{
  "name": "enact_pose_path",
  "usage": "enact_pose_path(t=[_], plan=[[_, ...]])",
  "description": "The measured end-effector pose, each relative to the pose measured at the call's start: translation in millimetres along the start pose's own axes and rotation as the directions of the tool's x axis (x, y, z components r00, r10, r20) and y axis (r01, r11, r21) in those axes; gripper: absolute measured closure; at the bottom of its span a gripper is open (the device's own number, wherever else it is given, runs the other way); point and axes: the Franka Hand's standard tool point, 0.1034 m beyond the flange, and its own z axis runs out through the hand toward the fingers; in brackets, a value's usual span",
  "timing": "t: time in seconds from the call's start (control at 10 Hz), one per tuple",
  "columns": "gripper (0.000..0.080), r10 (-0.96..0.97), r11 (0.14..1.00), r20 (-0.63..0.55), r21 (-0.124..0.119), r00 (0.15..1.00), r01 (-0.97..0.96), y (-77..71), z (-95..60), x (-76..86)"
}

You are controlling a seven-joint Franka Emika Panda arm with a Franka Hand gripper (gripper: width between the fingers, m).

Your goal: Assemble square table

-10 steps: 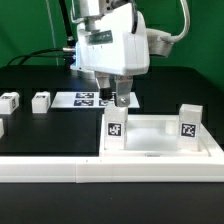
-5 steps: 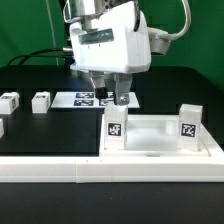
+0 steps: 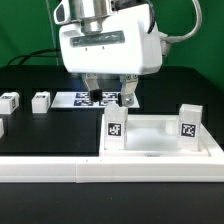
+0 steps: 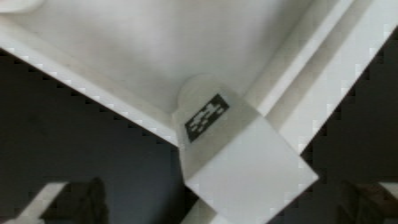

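Observation:
The square table slab lies white at the exterior view's right, rim up. Two tagged white legs stand upright in its near corners, one on the left and one on the right. My gripper hangs open and empty behind and above the left leg, not touching it. In the wrist view that leg stands in the slab's corner, seen between my two dark fingertips. Loose legs lie on the black board at the left.
The marker board lies behind my fingers. A long white rail borders the front of the black board. Another white leg shows at the far left edge. A green wall stands behind.
My gripper has turned somewhat but has barely moved from its place. The legs and slab have not moved.

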Motion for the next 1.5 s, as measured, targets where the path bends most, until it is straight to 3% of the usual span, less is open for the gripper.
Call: enact_pose_path(t=[0.5, 0.6, 0.8, 1.5], plan=[[0.0151, -0.039, 0.999, 0.004, -0.006, 0.999, 0.039, 1.8, 0.5, 1.1], [0.0151, -0.196, 0.98, 0.009, -0.028, 0.981, 0.196, 3.9, 1.3, 0.1], [0.0151, -0.346, 0.937, 0.047, -0.036, 0.937, 0.347, 11.6, 3.9, 0.5], [0.0151, -0.362, 0.93, 0.05, -0.044, 0.931, 0.364, 11.6, 3.5, 0.7]])
